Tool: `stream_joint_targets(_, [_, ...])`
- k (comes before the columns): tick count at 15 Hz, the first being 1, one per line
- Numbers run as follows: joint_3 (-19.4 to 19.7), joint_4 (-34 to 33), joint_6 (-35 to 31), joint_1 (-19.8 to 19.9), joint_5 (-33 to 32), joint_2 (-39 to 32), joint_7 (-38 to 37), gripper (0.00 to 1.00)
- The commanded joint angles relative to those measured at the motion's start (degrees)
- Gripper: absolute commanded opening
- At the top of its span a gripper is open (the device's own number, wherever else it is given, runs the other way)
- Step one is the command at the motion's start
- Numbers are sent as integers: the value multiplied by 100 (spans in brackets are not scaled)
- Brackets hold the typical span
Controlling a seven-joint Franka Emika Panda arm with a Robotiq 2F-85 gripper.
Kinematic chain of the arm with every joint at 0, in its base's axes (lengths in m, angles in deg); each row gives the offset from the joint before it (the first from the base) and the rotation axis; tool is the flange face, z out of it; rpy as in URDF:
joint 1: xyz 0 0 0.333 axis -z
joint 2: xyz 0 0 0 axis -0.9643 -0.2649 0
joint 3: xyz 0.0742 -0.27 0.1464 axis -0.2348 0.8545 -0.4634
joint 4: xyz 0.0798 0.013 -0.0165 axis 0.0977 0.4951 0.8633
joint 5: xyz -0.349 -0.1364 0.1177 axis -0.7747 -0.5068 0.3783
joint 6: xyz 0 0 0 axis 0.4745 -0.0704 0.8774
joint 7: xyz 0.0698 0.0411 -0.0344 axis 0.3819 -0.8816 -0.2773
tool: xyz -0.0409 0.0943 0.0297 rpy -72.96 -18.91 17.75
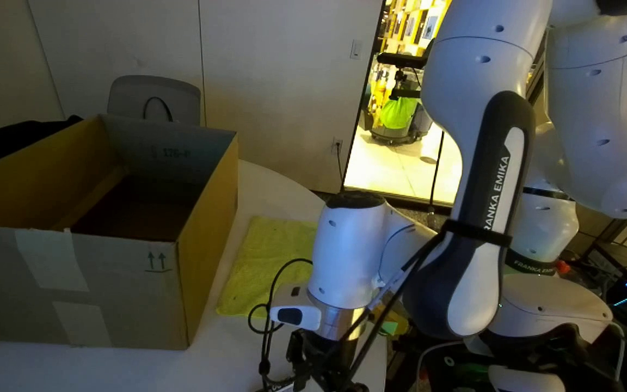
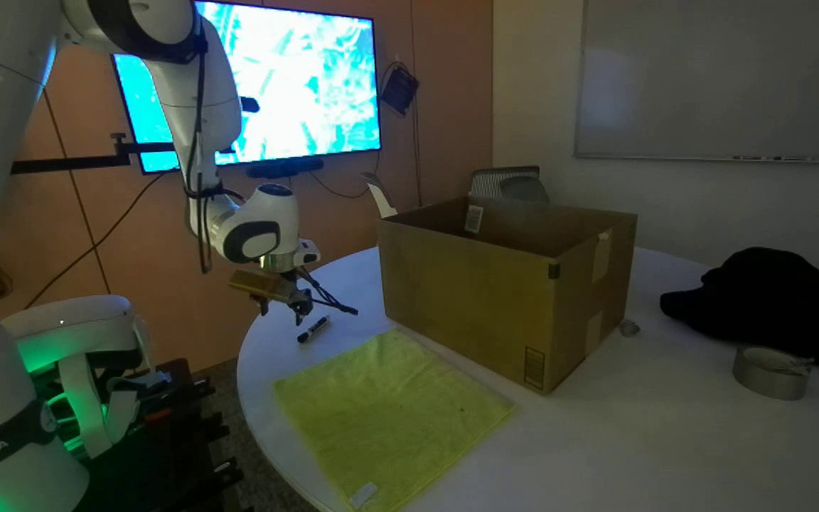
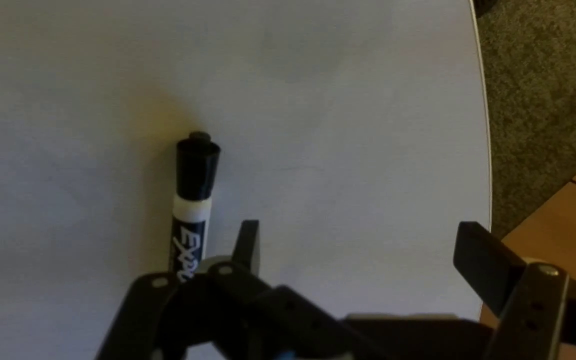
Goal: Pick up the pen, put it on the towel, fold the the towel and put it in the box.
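We see the gripper (image 3: 359, 241) with its 2 jaws wide apart, and the pen (image 3: 193, 200) lying outside them on the table (image 2: 630, 448). We find the towel (image 2: 392, 419) spread flat, just beside the box (image 2: 466, 291).

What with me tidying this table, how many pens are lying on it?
1: the pen lies on the table, beside the towel and apart from it. Others could be hidden behind the box.
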Motion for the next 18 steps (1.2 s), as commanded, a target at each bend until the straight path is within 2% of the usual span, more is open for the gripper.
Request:
stream_joint_targets(1, [320,-32,-466,-386,-654,-136,-501,100])
stream_joint_targets(6, [1396,-200,-821,-1361,-1431,-232,-1096,100])
stream_joint_targets(8, [1664,-277,-907,-1558,-1574,-197,-1247,100])
stream_joint_targets(11, [1901,-426,-920,-1710,-1679,-205,-1380,100])
stream_joint_targets(18, [2440,-943,-499,-1955,-1781,-583,-1484,100])
